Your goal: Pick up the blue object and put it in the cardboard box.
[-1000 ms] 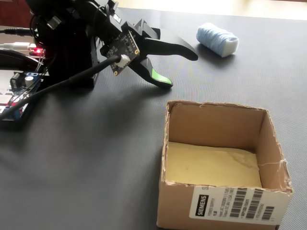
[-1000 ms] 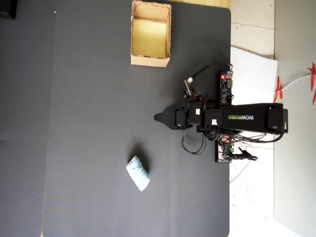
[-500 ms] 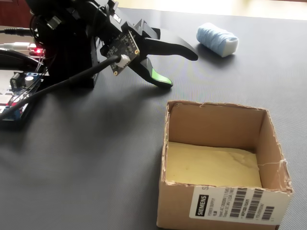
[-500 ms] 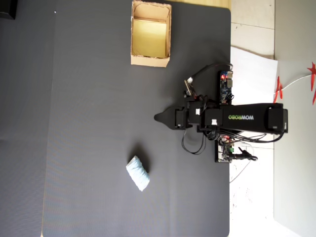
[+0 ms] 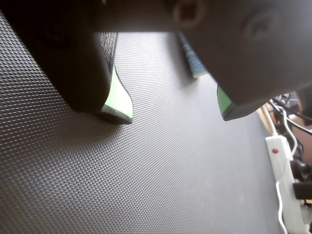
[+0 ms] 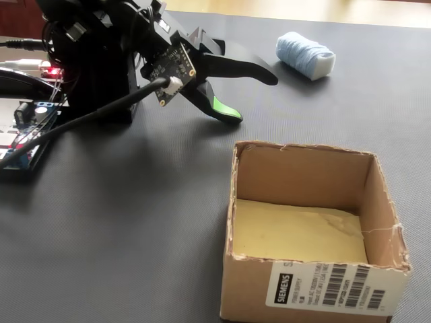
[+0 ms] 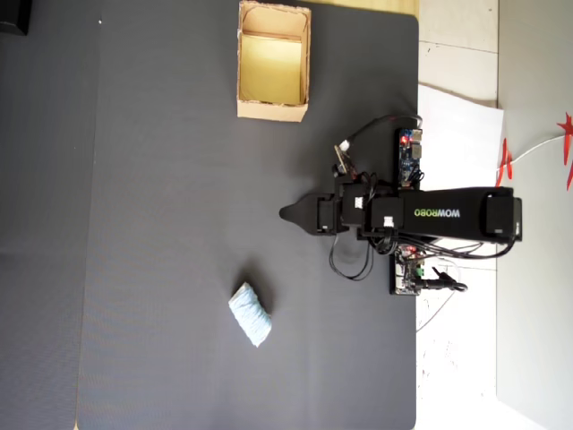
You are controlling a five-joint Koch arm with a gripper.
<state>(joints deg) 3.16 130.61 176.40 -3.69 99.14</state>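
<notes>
The blue object (image 6: 306, 55) is a pale blue ribbed bundle lying on the dark mat, seen at the back right in the fixed view. In the overhead view the blue object (image 7: 250, 313) lies low and left of the arm. The wrist view shows only an end of the blue object (image 5: 193, 62), beyond the right jaw. My gripper (image 5: 174, 111) is open, its green-padded jaws wide apart with only mat between them. The gripper (image 6: 252, 95) hovers low over the mat, apart from the bundle. The cardboard box (image 6: 250, 286) stands open and empty in the foreground; overhead, the cardboard box (image 7: 273, 110) sits at the top.
Circuit boards with lit LEDs (image 6: 27, 128) and cables lie beside the arm's base (image 6: 94, 74). A white power strip (image 5: 282, 180) with cords lies off the mat's edge. White paper (image 7: 457, 134) lies beside the mat (image 7: 161, 224).
</notes>
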